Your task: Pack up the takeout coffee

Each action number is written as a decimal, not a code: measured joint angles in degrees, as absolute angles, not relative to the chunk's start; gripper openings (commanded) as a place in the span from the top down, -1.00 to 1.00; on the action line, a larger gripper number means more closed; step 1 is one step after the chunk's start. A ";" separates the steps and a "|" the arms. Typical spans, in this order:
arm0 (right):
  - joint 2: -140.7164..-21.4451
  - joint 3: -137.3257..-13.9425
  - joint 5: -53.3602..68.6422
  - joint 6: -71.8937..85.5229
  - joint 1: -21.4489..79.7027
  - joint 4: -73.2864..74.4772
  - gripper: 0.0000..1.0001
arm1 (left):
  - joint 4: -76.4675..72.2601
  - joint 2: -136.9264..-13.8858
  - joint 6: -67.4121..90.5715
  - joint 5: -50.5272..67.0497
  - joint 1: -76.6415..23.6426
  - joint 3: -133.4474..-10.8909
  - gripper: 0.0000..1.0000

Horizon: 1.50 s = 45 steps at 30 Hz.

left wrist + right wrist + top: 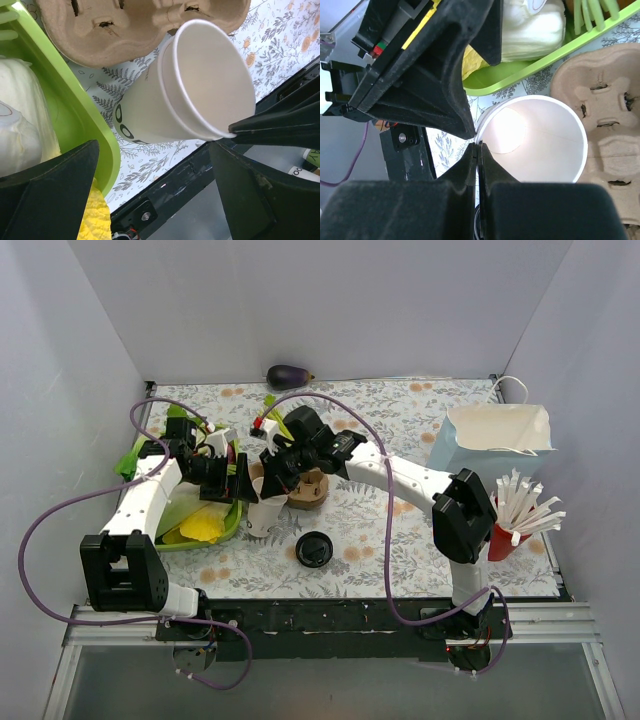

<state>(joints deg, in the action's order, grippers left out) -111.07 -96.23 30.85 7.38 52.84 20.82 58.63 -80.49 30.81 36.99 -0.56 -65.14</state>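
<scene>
Right hand [478, 146] pinches lidless cup [535, 140] beside cardboard carrier [605, 100]; left hand [240, 483] gapes empty.

The top view looks down from the near edge on the whole bench [400, 540]. Both close wrist views share the lidless cup [200, 85] and cardboard carrier [100, 30].

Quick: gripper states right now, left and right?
Left gripper: open, gripping nothing.
Right gripper: shut on the rim of the lidless paper cup.
</scene>
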 measured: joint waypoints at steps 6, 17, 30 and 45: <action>-111.07 -96.23 31.64 7.81 52.21 19.05 0.97 | 57.54 -80.49 31.42 35.86 -0.60 -64.10 -0.86; -111.07 -96.23 32.08 7.84 52.21 17.98 0.97 | 58.37 -80.49 31.99 39.38 -0.60 -64.93 -0.87; -111.07 -96.23 31.51 7.77 52.12 17.78 0.97 | 56.82 -81.19 36.10 35.31 -1.04 -65.04 -0.83; -110.59 -95.42 30.98 6.85 51.88 16.97 0.97 | 54.59 -80.82 36.34 27.88 -1.65 -62.65 -0.82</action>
<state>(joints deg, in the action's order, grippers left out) -110.59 -95.42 30.98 6.85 51.88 16.97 54.59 -80.82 36.34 27.88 -1.65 -62.65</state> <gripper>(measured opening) 0.030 0.911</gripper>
